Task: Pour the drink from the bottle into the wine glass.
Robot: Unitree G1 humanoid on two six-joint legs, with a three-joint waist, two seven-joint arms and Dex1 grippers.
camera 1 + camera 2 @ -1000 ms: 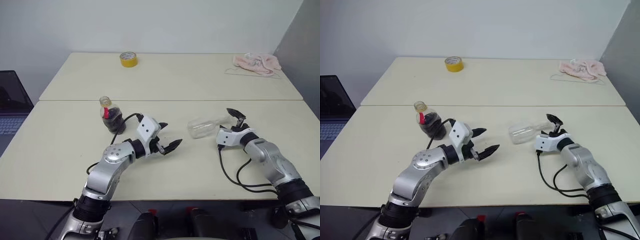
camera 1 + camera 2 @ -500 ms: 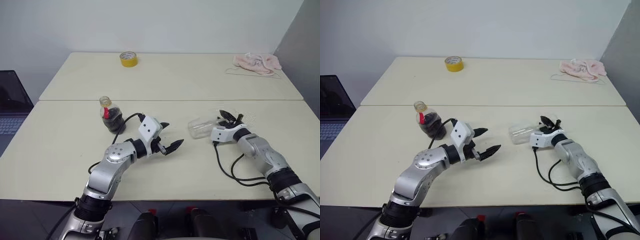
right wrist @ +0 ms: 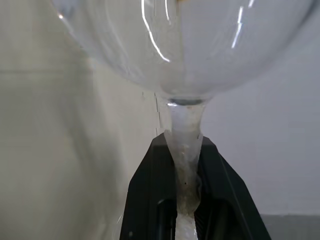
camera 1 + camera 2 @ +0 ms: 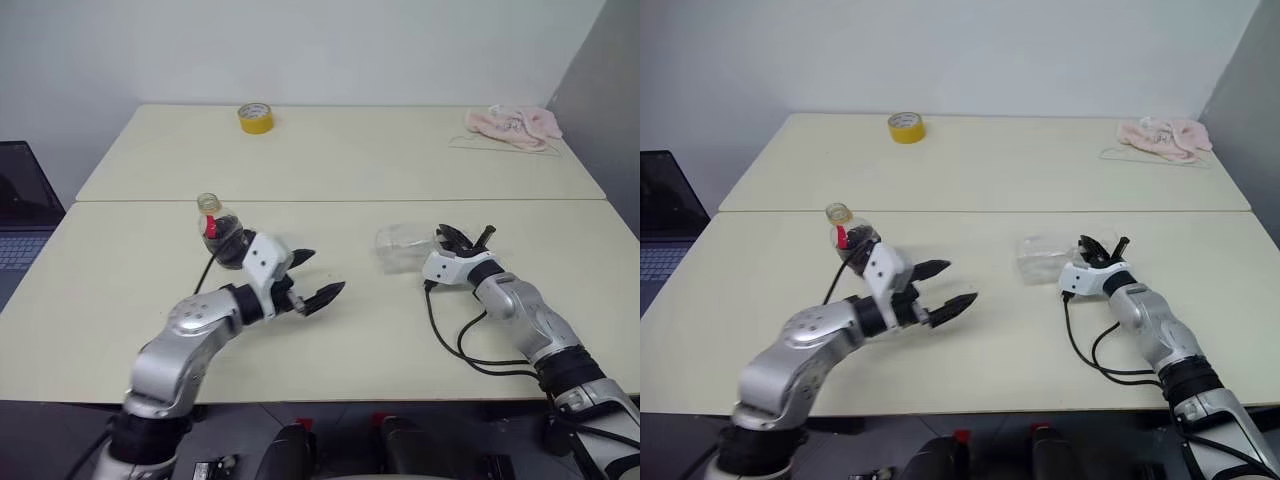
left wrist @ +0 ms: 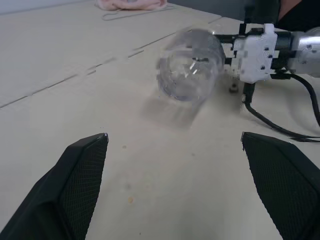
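The wine glass (image 4: 400,245) is on its side right of the table's middle, its bowl toward my left arm. My right gripper (image 4: 462,238) is shut on its stem (image 3: 185,145), which shows between the two black fingers in the right wrist view. I cannot tell whether the bowl (image 5: 190,70) touches the table. The bottle (image 4: 220,232) stands upright at the left with the dark drink (image 4: 230,246) in its lower part. My left gripper (image 4: 320,274) hovers open just right of the bottle, empty and pointing toward the glass.
A yellow tape roll (image 4: 255,118) sits on the far table and a pink cloth (image 4: 513,125) lies at its far right. A laptop (image 4: 20,215) is at the left edge. A seam (image 4: 340,201) divides the two tables. A black cable (image 4: 470,345) loops by my right arm.
My right gripper has shut on the wine glass's stem and rolled a little. My left arm has drawn back to the left, nearer the bottle, staying open.
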